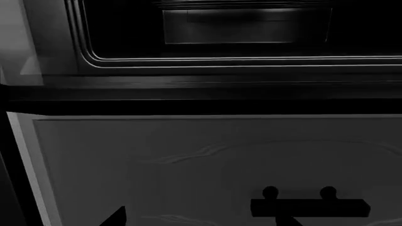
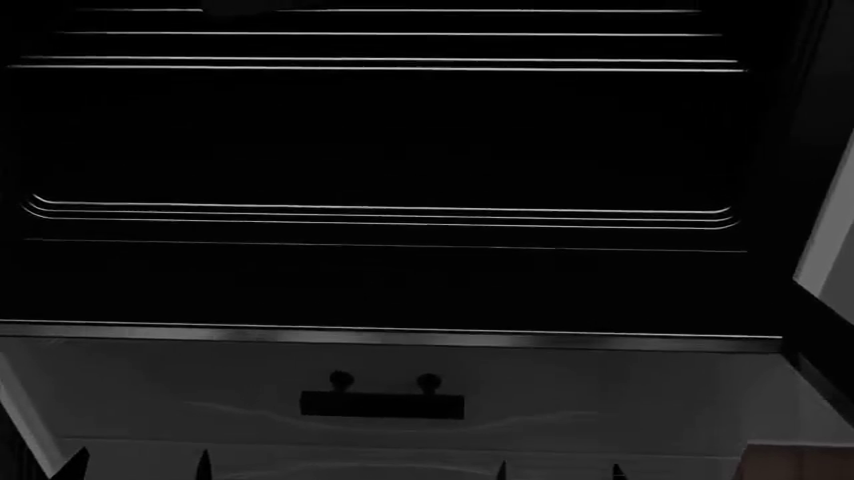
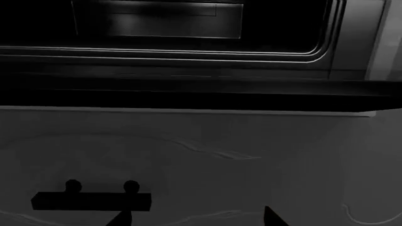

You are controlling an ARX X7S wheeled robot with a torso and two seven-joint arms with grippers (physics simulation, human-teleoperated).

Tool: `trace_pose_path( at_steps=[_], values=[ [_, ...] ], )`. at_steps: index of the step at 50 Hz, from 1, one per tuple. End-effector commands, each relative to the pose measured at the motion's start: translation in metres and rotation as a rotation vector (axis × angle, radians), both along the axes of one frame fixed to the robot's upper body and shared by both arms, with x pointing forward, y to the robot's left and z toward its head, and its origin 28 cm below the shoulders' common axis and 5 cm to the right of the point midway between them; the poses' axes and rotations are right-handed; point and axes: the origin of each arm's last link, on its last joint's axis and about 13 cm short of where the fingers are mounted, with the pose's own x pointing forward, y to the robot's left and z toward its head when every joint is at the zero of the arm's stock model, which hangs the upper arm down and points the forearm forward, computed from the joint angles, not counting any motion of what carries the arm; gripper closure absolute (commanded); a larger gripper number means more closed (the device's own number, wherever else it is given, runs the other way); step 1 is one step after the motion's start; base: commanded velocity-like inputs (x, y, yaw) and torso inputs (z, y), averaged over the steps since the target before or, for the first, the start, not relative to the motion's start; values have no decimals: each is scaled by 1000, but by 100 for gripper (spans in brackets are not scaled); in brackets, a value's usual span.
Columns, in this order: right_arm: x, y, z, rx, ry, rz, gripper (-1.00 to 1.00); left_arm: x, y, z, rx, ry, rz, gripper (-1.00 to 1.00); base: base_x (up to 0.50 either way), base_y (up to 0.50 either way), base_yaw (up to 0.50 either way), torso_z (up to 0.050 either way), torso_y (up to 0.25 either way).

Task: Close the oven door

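The oven stands open, its dark inside filling most of the head view, with thin rack lines, a rounded rim and a silver edge strip (image 2: 400,336) along its lower side. The wrist views show the oven's dark inside (image 1: 245,28) (image 3: 157,23) above the black band of the lowered door. Its long handle is not visible. My left gripper (image 2: 138,468) (image 1: 204,221) and right gripper (image 2: 558,470) (image 3: 197,220) are both open and empty. They are low in front of the grey drawer front (image 2: 601,400), below the door and apart from it.
The drawer front carries a short black handle (image 2: 382,404) (image 1: 309,207) (image 3: 91,201) close to both grippers' fingertips. A pale cabinet panel (image 2: 830,240) stands at the right of the oven. A brown surface (image 2: 801,462) shows at the lower right corner.
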Motion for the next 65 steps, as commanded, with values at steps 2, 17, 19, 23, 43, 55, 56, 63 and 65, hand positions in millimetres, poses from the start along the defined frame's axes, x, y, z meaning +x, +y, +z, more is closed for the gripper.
trace_pose_path(
  at_steps=[2,17,19,23,43,55,56,63,65],
  values=[
    [0,-1,-1,5,-2,-1,-100,0,0,0,-5,3,3,-100,0,0,0,0,0],
    [-4,-4,25,-53,-51,-91,-100,5,4,32,-15,-16,24,-100,0,0,0,0,0],
    [-4,-8,32,-45,-65,-111,-100,2,5,43,-33,-79,19,-100,0,0,0,0,0],
    [1,-10,39,-48,-70,-137,-100,2,7,61,-60,-82,23,-100,0,0,0,0,0],
    [-4,-18,106,-35,-178,-142,-100,1,14,120,-61,-122,1,-100,0,0,0,0,0],
    [-3,-26,152,-162,-334,-203,-100,19,8,143,10,-144,-6,-100,0,0,0,0,1],
    [-6,-26,161,-150,-355,-192,-100,20,8,145,8,-147,-5,-100,0,0,0,0,0],
    [-1,-27,186,-148,-381,-190,-100,21,5,174,-13,-188,-15,-100,0,0,0,0,0],
    [2,-27,190,-143,-376,-172,-100,22,3,178,-1,-201,-19,-100,0,0,0,0,0]
  ],
)
